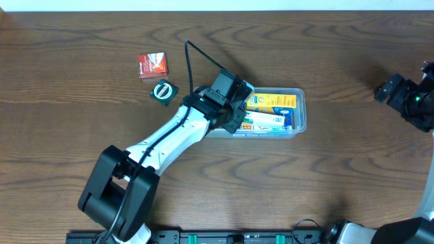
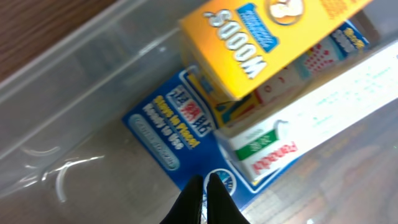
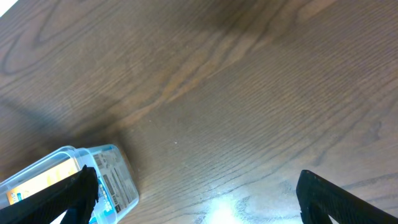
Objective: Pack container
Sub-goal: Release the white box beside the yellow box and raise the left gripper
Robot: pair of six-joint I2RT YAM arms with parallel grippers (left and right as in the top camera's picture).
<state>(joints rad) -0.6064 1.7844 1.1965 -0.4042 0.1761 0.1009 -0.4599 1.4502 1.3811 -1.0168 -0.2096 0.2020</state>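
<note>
While boxes [image 1: 271,103] lie in the container [image 1: 302,112], red box [image 1: 152,65] and green packet [image 1: 163,91] sit outside; left gripper [image 2: 205,186] together, empty, right gripper [image 3: 198,186] apart.

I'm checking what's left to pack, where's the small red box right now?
In the overhead view, the small red box lies on the table, left of the clear container, just above the dark green packet.
</note>
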